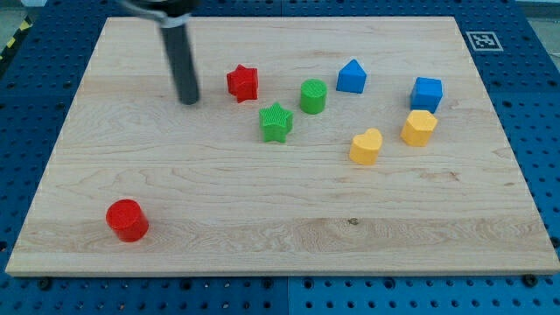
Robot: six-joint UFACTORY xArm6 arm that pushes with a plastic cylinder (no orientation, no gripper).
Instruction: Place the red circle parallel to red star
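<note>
Tip [188, 101] hovering bare beside red star [242, 83], gripping nothing; needing to swing behind distant red circle [127, 220], pushing gently upward.

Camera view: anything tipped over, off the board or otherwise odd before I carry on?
Nothing is damaged or tipped. The red circle sits alone near the view's bottom left, far from the red star and the other blocks. My tip stands just left of the star, not touching it.

surface: wooden board [280, 219]; surround: blue perforated table [35, 61]; corner: fiducial tag [483, 40]
</note>
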